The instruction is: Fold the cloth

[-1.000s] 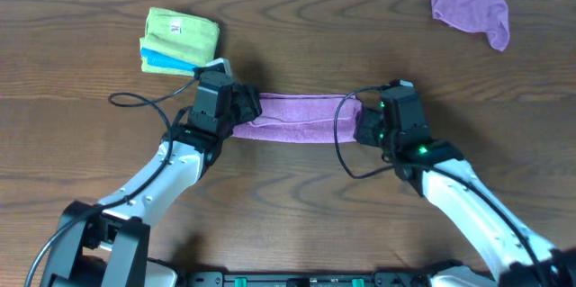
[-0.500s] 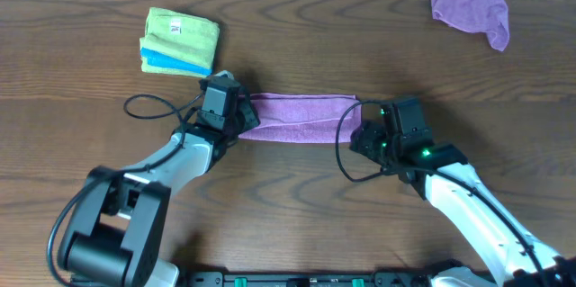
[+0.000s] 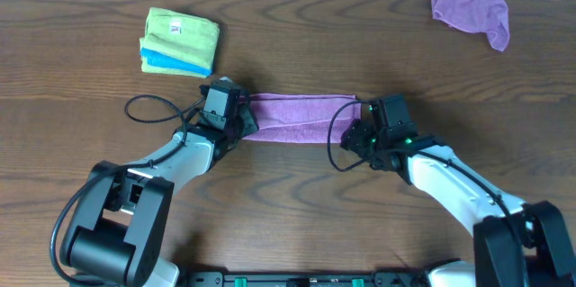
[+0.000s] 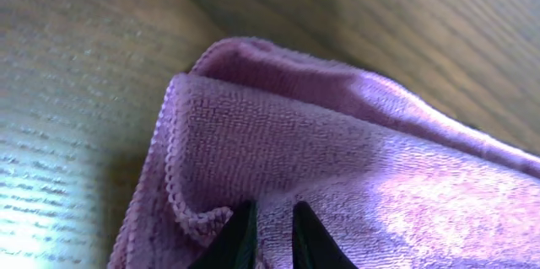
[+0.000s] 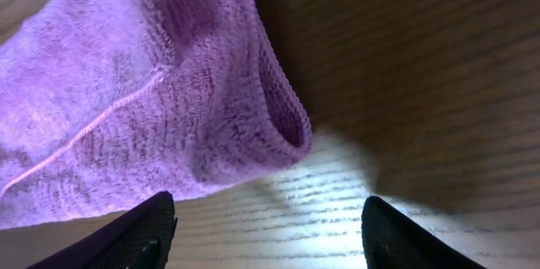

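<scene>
Tabletop (image 3: 297, 35); cloth (image 4: 354, 185) stitching, wrist views only

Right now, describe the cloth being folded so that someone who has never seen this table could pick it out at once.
On the brown wooden table, look to the middle, between the left gripper and the right gripper. The long purple cloth lies there as a flat strip. The crumpled purple cloth sits bunched in the far right corner, and the green and blue stack lies far left.

The dark wooden tabletop (image 3: 297, 197) carries 1 folded purple cloth (image 3: 292, 118) stretched long at its middle, 1 stack of green and blue cloths (image 3: 180, 41) far left, and 1 crumpled purple cloth (image 3: 470, 6) far right.
</scene>
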Motion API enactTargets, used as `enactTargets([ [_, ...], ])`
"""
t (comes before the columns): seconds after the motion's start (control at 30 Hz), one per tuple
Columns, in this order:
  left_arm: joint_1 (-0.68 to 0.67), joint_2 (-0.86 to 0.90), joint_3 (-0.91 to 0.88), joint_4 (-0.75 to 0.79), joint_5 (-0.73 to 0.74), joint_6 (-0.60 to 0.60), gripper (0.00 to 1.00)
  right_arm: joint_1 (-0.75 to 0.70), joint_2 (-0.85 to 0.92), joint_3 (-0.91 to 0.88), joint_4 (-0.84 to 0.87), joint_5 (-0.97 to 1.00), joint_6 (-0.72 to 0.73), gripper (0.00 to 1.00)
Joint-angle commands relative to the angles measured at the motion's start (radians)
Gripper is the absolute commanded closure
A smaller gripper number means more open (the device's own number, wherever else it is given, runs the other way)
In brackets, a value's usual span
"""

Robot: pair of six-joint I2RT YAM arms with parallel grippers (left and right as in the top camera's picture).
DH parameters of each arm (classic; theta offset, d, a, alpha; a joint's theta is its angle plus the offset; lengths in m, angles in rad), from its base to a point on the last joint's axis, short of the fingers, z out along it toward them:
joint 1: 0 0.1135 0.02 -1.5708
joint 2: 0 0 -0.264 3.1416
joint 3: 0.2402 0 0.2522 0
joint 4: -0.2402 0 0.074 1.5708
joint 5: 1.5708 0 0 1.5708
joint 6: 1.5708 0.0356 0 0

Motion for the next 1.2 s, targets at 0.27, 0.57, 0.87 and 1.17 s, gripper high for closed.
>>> enactTargets([
  [0.27,0.006,0.007,0.002,-0.015,-0.023,0.022,0.85,-0.006,0.078,-0.006,0.127,0.002,0.061,0.3],
  [0.57,0.006,0.007,0.002,-0.026,-0.023,0.022,0.85,0.007,0.111,-0.006,0.153,0.038,0.074,0.53],
  [0.87,0.006,0.011,0.002,-0.055,-0.023,0.022,0.87,0.008,0.116,-0.006,0.212,0.112,0.029,0.99],
  [1.17,-0.028,0.026,0.002,-0.032,-0.016,0.017,0.88,0.007,0.034,-0.003,0.216,0.104,-0.127,0.99],
])
